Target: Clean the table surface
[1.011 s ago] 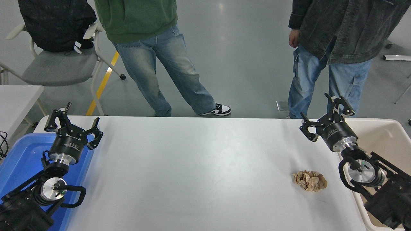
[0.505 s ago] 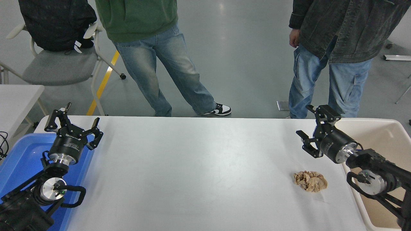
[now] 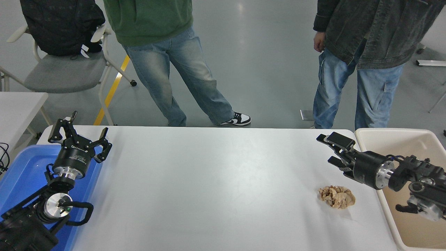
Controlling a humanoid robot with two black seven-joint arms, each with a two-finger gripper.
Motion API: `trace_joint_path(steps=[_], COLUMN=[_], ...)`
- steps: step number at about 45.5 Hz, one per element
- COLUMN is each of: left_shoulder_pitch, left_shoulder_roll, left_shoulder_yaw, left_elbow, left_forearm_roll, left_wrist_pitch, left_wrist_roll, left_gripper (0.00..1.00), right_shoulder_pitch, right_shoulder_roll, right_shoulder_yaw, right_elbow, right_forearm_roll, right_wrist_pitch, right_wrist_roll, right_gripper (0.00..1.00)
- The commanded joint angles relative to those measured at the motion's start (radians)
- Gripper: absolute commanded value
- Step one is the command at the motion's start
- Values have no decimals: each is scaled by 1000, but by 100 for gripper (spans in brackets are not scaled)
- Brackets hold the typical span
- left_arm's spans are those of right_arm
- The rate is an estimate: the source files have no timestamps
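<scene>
Right gripper, fingers apart, is hovering beyond crumpled paper at frame's lower right — descending off-centre risks nudging it across the table surface.

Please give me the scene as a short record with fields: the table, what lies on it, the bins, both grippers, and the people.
table: white table surface
litter: one crumpled brown paper ball, near the right end
right gripper: jaws open, above the table, beyond the paper, apart from it
left gripper: jaws open, parked over the blue bin
beige bin: at the table's right end
people: two standing at the far side
</scene>
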Motion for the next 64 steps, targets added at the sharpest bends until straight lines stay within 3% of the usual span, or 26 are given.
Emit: trace_joint_path(steps=[1, 6, 24, 36, 43, 64], left_shoulder_pitch=[0, 0, 0, 0, 0, 0], left_shoulder_roll=[0, 0, 0, 0, 0, 0], left_shoulder_yaw=[0, 0, 0, 0, 0, 0], left_elbow=[0, 0, 0, 0, 0, 0], left_forearm_roll=[0, 0, 0, 0, 0, 0], left_wrist_pitch=[0, 0, 0, 0, 0, 0], left_wrist_roll=[0, 0, 0, 0, 0, 0], left_gripper=[99, 99, 99, 99, 99, 99], right_shoulder_pitch=[85, 88, 112, 121, 128, 112], right_shoulder_roll=[-43, -41, -15, 10, 59, 128], right_shoulder_yaw=[-122, -147, -230, -249, -285, -329], right_elbow=[16, 16, -26, -34, -73, -187], right_forearm_roll=[-42, -82, -523, -688, -714, -826], right_wrist_pitch=[49, 49, 41, -9, -80, -98], right_wrist_roll=[-66, -70, -70, -65, -70, -39], right_gripper=[100, 100, 100, 100, 99, 99])
